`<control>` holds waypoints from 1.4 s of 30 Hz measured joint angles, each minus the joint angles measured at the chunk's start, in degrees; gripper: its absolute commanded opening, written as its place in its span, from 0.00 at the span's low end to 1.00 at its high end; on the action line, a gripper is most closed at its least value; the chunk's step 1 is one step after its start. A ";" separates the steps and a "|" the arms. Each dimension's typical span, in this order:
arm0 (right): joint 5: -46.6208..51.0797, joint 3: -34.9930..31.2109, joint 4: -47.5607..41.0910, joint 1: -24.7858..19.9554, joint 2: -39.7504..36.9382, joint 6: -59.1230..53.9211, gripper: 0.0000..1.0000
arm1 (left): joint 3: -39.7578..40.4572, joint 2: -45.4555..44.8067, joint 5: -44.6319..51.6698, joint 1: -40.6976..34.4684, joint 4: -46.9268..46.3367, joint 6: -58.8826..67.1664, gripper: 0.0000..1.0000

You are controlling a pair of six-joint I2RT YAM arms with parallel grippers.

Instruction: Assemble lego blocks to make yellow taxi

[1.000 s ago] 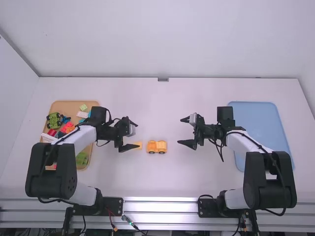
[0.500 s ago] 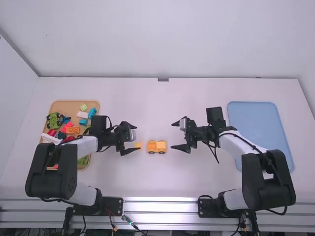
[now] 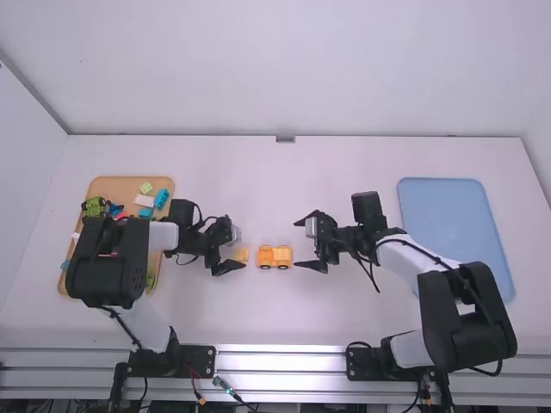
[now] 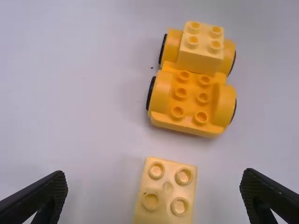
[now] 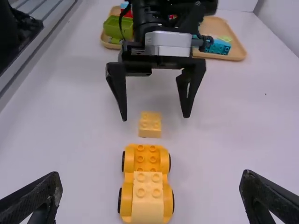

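Potentially, the spread left gripper (image 4: 154, 176) skews the loose block (image 4: 167, 187) at the chassis's (image 4: 192, 103) nine o'clock by closing off-centre; the open right gripper (image 5: 151, 176), at three, could bump the chassis.

Car base (image 4: 191, 99) orange-yellow, tyres (image 4: 151, 93) black; mounted brick (image 4: 202, 45) paler yellow, loose brick (image 4: 167, 203) light yellow. Brick tray (image 3: 125, 184) tan, other tray (image 3: 456, 224) light blue, tabletop (image 3: 275, 318) white.
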 measured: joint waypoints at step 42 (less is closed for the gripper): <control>-0.04 -9.77 19.61 -0.52 0.00 11.87 0.99 | 0.66 5.84 3.58 0.02 -0.66 14.80 0.38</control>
